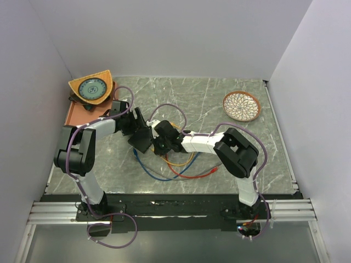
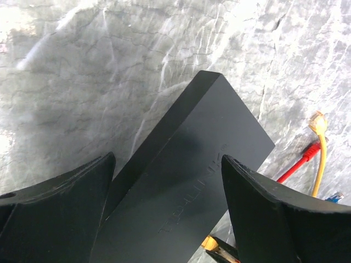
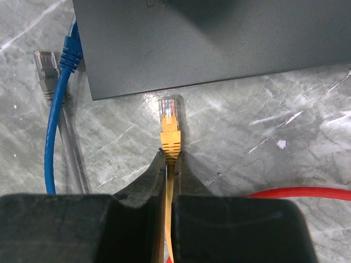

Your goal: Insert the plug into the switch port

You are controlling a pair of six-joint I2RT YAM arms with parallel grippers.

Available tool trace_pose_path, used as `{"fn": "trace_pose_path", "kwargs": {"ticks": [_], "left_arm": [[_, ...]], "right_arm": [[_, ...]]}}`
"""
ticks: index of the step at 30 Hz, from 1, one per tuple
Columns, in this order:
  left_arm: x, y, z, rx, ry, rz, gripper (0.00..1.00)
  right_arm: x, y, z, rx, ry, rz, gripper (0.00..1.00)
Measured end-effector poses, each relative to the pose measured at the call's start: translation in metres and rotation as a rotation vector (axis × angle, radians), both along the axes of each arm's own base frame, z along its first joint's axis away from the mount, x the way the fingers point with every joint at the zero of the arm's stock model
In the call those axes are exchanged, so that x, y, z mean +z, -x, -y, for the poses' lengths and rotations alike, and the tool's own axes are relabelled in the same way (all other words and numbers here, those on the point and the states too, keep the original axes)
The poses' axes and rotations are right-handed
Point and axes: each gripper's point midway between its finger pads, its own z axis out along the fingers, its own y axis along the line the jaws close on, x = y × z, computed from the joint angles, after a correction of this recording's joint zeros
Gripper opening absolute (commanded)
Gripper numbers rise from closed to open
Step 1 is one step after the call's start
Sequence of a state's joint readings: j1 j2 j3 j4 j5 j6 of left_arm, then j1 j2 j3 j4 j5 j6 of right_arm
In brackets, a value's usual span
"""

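The small clear-tipped plug with a yellow moulded boot (image 3: 169,118) was held low over the grey marbled bench (image 3: 263,137). Its nose was just short of the near edge of the flat, matte-black rectangular box (image 3: 208,38) and pointed squarely at it. The right arm's fingers (image 3: 143,192) were pinched narrow on the thin yellow cable (image 3: 169,235) directly behind the boot, so the plug itself stuck out free ahead of them. The switch port was not visible. The side of the box facing the plug was seen only edge-on from above, and which socket the plug lined up with could not be told.

The left arm's fingers (image 2: 66,213) stood wide, one on either side of the box across its width. Whether their pads pressed its sides could not be told.

Judged from this, the plug was light and rigid but small, with a thin latch likely to snap or jam if forced in crooked. The cable looked limp, so a hold right at the boot, as here, seemed the best place; further back it would buckle. The box seemed light and smooth and would probably slide on the polished bench under a push, so it wanted bracing by its long sides. A blue cable (image 3: 70,49), a grey cable (image 3: 48,71) and a red cable (image 3: 296,193) lay loose nearby.
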State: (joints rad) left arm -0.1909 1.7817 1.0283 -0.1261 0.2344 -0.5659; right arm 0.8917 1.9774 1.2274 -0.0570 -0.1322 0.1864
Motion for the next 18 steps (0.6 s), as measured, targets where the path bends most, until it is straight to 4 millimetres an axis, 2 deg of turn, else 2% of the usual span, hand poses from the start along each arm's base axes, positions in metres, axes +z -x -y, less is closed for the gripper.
{"fn": "trace_pose_path", "kwargs": {"ticks": [18], "left_arm": [[0.0003, -0.0032, 0.0078, -0.023, 0.041, 0.024, 0.82]], "right_arm": [[0.0055, -0.0063, -0.0065, -0.005, -0.028, 0.034, 0.0]]}}
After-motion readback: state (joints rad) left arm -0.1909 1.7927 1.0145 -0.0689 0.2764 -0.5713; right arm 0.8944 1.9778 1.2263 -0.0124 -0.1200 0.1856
